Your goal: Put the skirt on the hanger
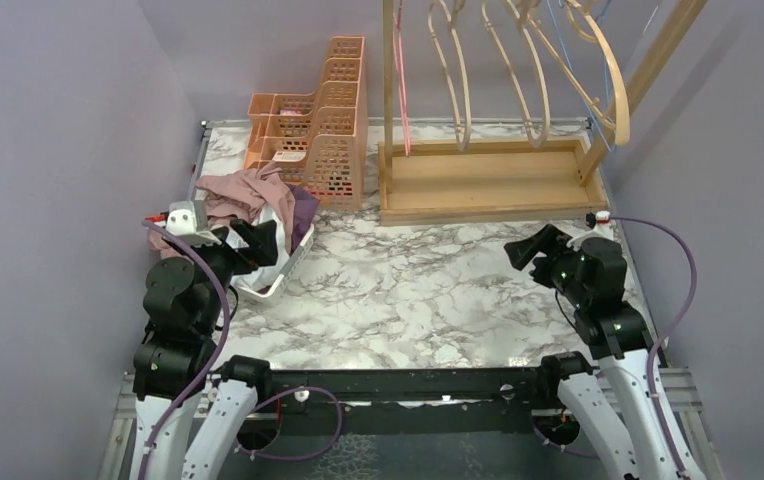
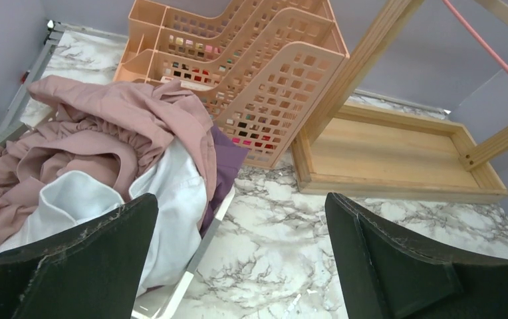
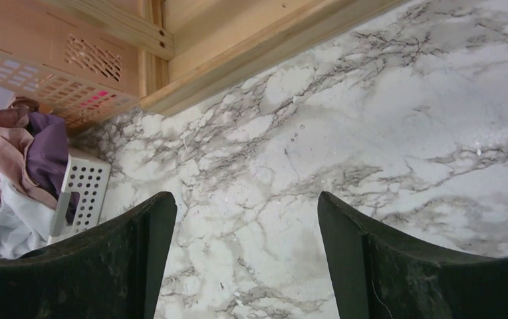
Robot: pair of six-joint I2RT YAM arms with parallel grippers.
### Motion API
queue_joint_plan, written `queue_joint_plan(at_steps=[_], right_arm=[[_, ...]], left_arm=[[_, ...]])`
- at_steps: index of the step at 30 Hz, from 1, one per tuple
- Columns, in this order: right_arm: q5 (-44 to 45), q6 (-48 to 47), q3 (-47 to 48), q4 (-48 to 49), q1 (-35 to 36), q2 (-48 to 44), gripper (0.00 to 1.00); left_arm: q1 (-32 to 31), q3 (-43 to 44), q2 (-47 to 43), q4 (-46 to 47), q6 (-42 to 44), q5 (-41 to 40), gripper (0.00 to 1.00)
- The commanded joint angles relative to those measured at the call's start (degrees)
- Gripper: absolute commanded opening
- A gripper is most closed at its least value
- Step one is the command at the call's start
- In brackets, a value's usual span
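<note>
A heap of clothes lies in a white basket (image 1: pixel 280 278) at the left. A dusty pink garment with a gathered waistband (image 2: pixel 105 143) lies on top, over a white one (image 2: pixel 171 199) and a purple one (image 2: pixel 228 166). The pink garment also shows in the top view (image 1: pixel 243 192). Wooden hangers (image 1: pixel 458 70) and a thin pink hanger (image 1: pixel 399 80) hang on the wooden rack (image 1: pixel 478 180) at the back. My left gripper (image 1: pixel 261 243) is open and empty, high above the basket. My right gripper (image 1: pixel 520 252) is open and empty over bare marble (image 3: pixel 246 196).
An orange perforated organizer (image 1: pixel 323 130) stands between the basket and the rack's tray base (image 2: pixel 397 156). The marble table (image 1: pixel 408 290) lies between the two arms. Grey walls close in on both sides and at the back.
</note>
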Motion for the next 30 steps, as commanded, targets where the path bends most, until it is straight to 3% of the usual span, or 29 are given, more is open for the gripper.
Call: queue_joint_plan(at_steps=[1, 8, 12, 14, 19, 23, 30], right_arm=[[-0.7, -0.14, 1.33, -8.88, -0.14, -3.36, 0.83], [-3.53, 1.19, 3.71, -9.89, -0.14, -1.61, 0.83], [-2.98, 1.64, 5.85, -12.52, -0.14, 2.45, 0.81], [-2.77, 2.49, 5.97, -12.64, -0.14, 3.39, 0.81], [-4.95, 2.25, 5.0, -9.48, -0.14, 3.64, 0.8], [-7.46, 2.31, 4.74, -8.61, -0.14, 4.07, 0.8], [-11.55, 2.97, 3.43, -6.69, -0.14, 4.16, 0.79]], left_arm=[[-0.35, -2.53, -3.31, -2.61, -0.55, -0.68, 0.99], [-0.35, -4.21, -3.57, -3.74, -2.81, -4.89, 0.99], [-0.35, -1.84, 5.29, -7.19, -8.77, -7.29, 0.99], [-0.38, -0.28, 11.2, -11.43, -13.9, -12.52, 0.99], [0.49, 3.43, 24.13, -19.05, -20.17, -20.14, 0.86], [2.41, 3.75, 26.7, -21.84, -21.03, -25.33, 0.74], [5.94, 2.67, 29.48, -21.15, -18.28, -29.08, 0.74]])
